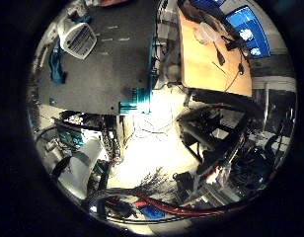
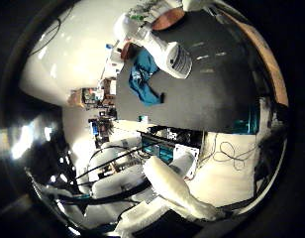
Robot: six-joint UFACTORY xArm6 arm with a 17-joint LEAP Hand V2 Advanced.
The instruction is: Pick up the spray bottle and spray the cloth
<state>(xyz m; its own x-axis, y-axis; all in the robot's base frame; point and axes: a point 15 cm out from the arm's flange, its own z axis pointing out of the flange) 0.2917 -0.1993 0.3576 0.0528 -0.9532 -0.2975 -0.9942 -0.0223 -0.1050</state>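
Thumb-side palm view showed the white spray bottle [image 2: 165, 52] lying on its side on the dark table [image 2: 212, 99], at the upper middle of the frame, with the crumpled teal cloth [image 2: 145, 79] just beside it toward the table's edge. Little-finger-side palm view caught the same bottle at the upper left of the frame, with a wooden desk [image 1: 206, 64] at the upper right beyond the table. Whether the hand was open or closed could not be told from either view.
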